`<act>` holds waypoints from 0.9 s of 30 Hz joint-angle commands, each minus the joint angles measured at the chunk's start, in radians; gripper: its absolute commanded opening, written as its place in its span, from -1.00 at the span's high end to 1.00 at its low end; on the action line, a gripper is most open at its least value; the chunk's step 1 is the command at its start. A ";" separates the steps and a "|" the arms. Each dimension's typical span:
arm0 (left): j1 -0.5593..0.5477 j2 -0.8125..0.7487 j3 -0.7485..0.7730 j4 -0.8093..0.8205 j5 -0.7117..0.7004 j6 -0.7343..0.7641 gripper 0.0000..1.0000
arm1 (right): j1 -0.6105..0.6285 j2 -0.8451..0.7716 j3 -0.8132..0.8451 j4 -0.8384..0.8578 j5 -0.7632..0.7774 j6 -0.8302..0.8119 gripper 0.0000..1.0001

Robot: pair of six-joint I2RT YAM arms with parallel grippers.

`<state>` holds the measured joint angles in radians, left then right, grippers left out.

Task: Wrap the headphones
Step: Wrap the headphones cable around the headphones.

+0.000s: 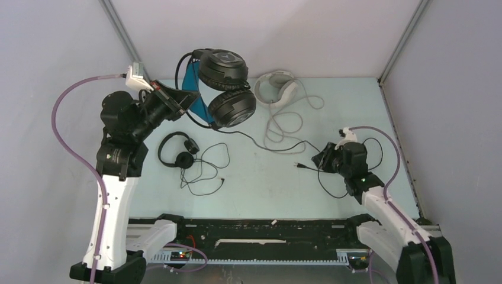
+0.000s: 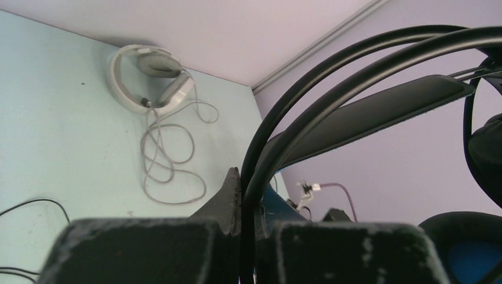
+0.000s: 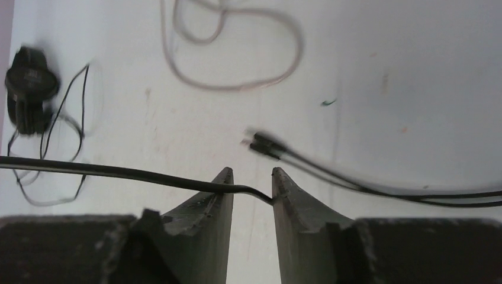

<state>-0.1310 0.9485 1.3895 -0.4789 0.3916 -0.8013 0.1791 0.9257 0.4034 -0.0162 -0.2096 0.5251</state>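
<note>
My left gripper (image 1: 188, 102) is shut on the headband of the bulky black headphones (image 1: 228, 89) with blue lining and holds them up above the back of the table. In the left wrist view the headband's black bars (image 2: 355, 65) run down between the shut fingers (image 2: 232, 195). Their black cord (image 1: 266, 145) trails down to my right gripper (image 1: 319, 160). In the right wrist view this gripper (image 3: 251, 177) is open, and the cord (image 3: 118, 173) lies across the gap between its fingertips. The cord's plug (image 3: 263, 145) lies just ahead.
The white-grey headphones (image 1: 276, 86) lie at the back with their pale cord (image 1: 284, 127) in loose loops; they also show in the left wrist view (image 2: 148, 77). The small thin black headphones (image 1: 177, 151) with a tangled cord lie left of centre. Walls enclose the table.
</note>
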 commanded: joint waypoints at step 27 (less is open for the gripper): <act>-0.009 0.084 0.109 -0.100 -0.132 0.072 1.00 | 0.446 -0.189 0.187 0.364 -0.207 -0.344 -0.53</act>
<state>-0.1284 1.0447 1.4010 -0.6540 0.1989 -0.6807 0.5205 0.6250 0.5980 -0.0444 -0.2577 0.3759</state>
